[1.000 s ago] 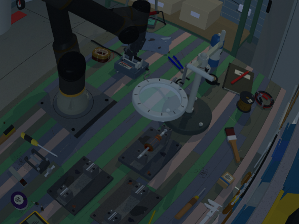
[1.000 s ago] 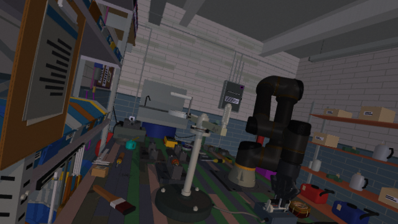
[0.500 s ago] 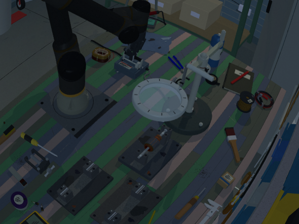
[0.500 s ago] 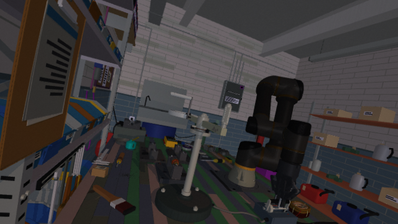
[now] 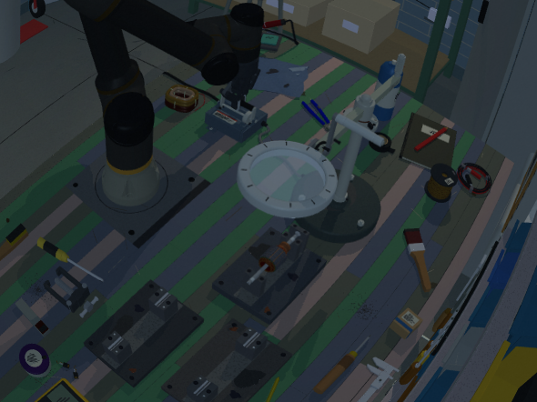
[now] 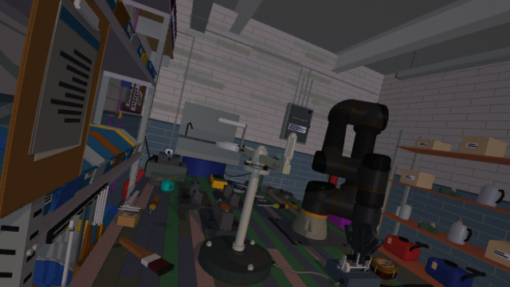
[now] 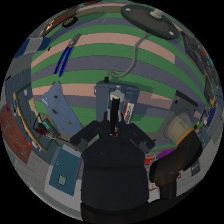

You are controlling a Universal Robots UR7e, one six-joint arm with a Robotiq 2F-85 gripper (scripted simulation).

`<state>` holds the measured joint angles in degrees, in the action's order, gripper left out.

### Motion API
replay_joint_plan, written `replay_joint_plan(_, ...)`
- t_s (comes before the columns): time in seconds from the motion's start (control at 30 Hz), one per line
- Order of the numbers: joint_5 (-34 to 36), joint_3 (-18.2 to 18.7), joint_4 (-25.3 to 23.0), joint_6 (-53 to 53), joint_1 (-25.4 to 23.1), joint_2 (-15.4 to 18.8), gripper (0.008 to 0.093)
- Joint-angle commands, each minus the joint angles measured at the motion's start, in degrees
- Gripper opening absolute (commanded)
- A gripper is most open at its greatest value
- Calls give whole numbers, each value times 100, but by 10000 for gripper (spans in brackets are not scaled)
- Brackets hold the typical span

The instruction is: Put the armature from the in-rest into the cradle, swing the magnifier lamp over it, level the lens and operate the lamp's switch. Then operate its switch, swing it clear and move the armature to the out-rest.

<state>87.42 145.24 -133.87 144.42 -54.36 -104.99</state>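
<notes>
The magnifier lamp's round lens (image 5: 286,178) hangs level above the cradle (image 5: 269,274), where the armature (image 5: 272,259) lies with its copper winding and shaft across the supports. The lamp's post rises from a round dark base (image 5: 341,213) (image 6: 236,259) (image 7: 149,17), and a cable runs from that base to the grey switch box (image 5: 235,120) (image 6: 350,273) (image 7: 117,96) at the back of the bench. The switch's lever (image 7: 114,112) stands up from the box. My gripper (image 5: 234,101) (image 6: 357,255) (image 7: 113,124) is down on the box, closed around the switch lever.
Two empty dark rests (image 5: 143,331) (image 5: 227,368) sit in front of the cradle. Blue pliers (image 5: 315,112) (image 7: 65,54) and a grey rag (image 7: 60,105) lie near the switch box, a wire coil (image 5: 181,97) to its left. My arm's base (image 5: 129,175) stands left of the lamp.
</notes>
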Motion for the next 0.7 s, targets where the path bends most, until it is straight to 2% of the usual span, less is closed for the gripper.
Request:
replay_joint_plan(0.0,-40,48,-55,-34,39,-48,80)
replay_joint_plan(0.4,-647,707,-715,-545,620,-662,80)
replay_joint_plan(0.67,-877,923,-891,-735,848,-871,80)
